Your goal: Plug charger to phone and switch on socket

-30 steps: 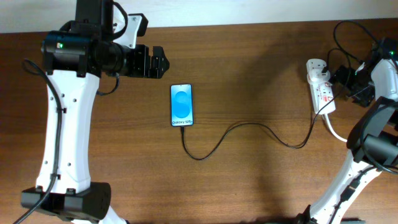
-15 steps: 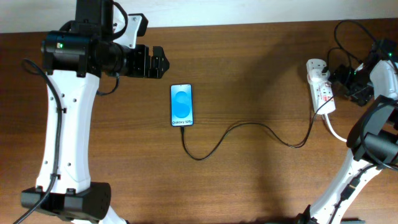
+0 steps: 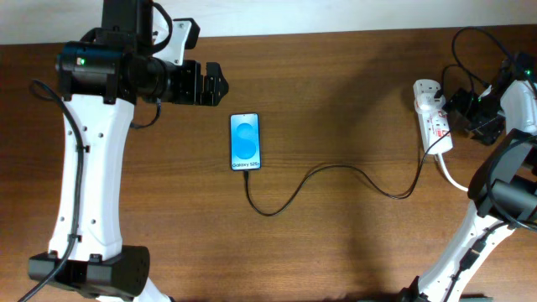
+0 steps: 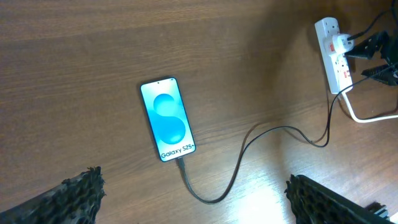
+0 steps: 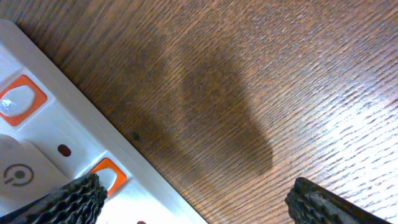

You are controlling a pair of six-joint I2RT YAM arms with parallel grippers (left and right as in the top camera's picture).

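The phone [image 3: 245, 141] lies flat mid-table with its blue screen up; it also shows in the left wrist view [image 4: 166, 118]. The thin black charger cable [image 3: 336, 170] runs from the phone's near end in a loop to the white socket strip [image 3: 434, 116] at the right, also seen in the left wrist view [image 4: 249, 140]. My left gripper [image 3: 214, 84] is open, high above the table, left of the phone. My right gripper [image 3: 457, 105] is open at the socket's right edge; one fingertip rests over an orange switch [image 5: 106, 174] on the socket [image 5: 37, 130].
A thick white power cord [image 3: 453, 176] leaves the socket's near end toward the right arm's base. Black cables loop behind the socket at the back right [image 3: 466, 50]. Bare wooden table [image 3: 352, 92] lies between the phone and the socket.
Between the earlier frames my right gripper shifted slightly toward the socket and stays at its edge. The left arm, phone and cable have not moved.
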